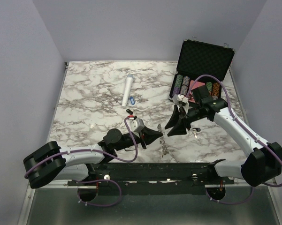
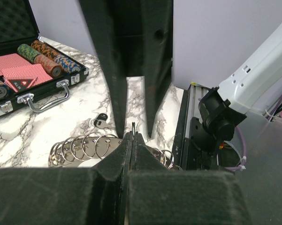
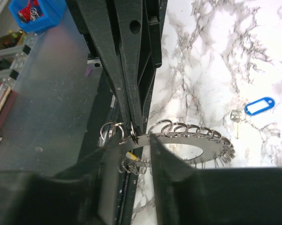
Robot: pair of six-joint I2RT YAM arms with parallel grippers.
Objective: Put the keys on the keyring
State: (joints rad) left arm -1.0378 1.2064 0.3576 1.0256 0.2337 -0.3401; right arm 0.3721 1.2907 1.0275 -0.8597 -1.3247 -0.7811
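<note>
You are looking at one keyring [image 3: 201,140], two grippers meeting over it, and four keys lying loose on the marble table [image 1: 94,93].

The keyring is held up in the air above the front edge of the table, between the two arms. It is showing as a flat grey metal plate with a wide hole in the middle. A row of small wire loops is standing up along its rim. They are overlapping too much for you to count them. A small yellow piece is showing among the loops at the near end.

Your left gripper [image 2: 133,140] is pinching fully closed on the rim of the keyring, with a thin sliver of metal poking up between its tips. Your right gripper [image 3: 133,147] is standing with its jaws parted about a third of the way. The edge of the keyring is running into the gap, and nothing is clamped there.

The blue-tagged key [image 1: 132,100] is lying just beside the one white cylinder [image 1: 128,90], well apart from the keyring. The black-tagged key [image 1: 130,111] is lying a little nearer to you. The third key [image 1: 195,132] is lying beside the right arm.

One open black case [image 1: 206,56] of poker chips and cards is sitting at the far right corner.
</note>
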